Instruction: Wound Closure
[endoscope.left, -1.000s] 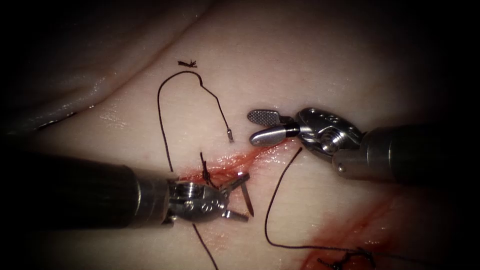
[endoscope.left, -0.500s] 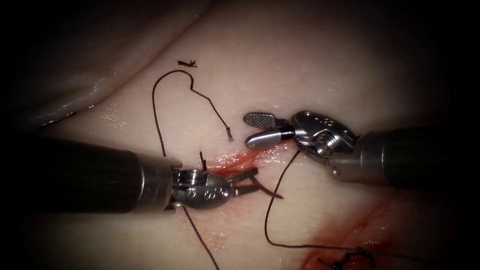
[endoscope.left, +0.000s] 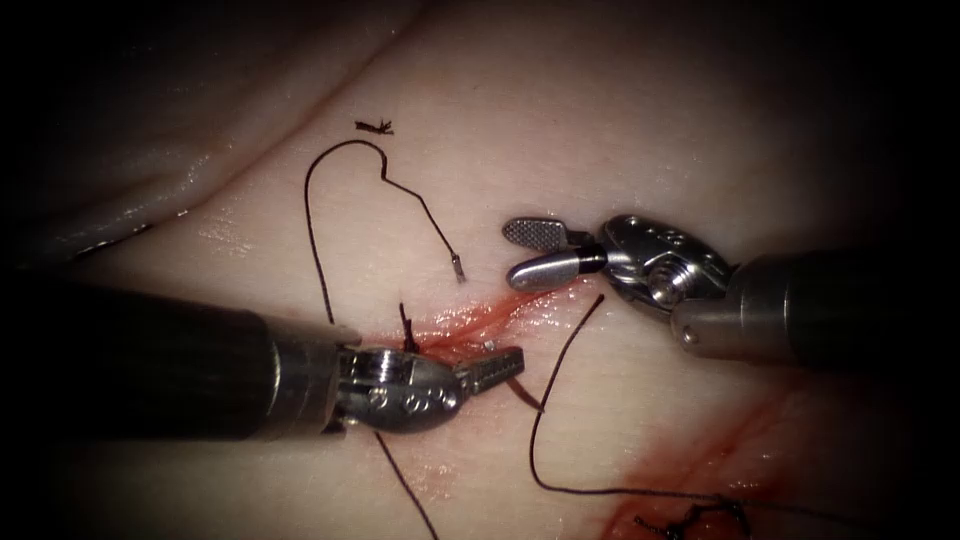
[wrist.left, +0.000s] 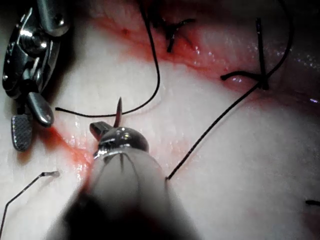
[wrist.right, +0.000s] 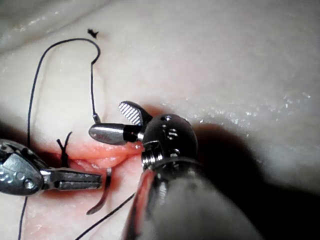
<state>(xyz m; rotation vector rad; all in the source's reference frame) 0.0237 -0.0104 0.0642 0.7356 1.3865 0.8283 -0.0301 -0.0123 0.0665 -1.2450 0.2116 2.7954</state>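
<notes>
Pale tissue (endoscope.left: 620, 130) forms the background, its cut (endoscope.left: 480, 322) wet with red fluid.

Endoscope view: the left tool (endoscope.left: 497, 368) has its jaws closed but empty, the needle (endoscope.left: 522, 393) loose just behind their tips; it curves out toward 4 o'clock over the tissue, apparently not buried. The right tool (endoscope.left: 528, 252), at 1 o'clock from the needle and well apart, is spread and empty. Thread (endoscope.left: 318, 240) loops at 11 o'clock.

Left wrist view: the needle (wrist.left: 118, 112) stands up beyond the closed jaws.

Right wrist view: the needle (wrist.right: 101, 199) hangs beyond the left tool (wrist.right: 75, 179).

Judgement: thin, stiff, slippery steel; best gripped mid-curve, away from the point.
</notes>
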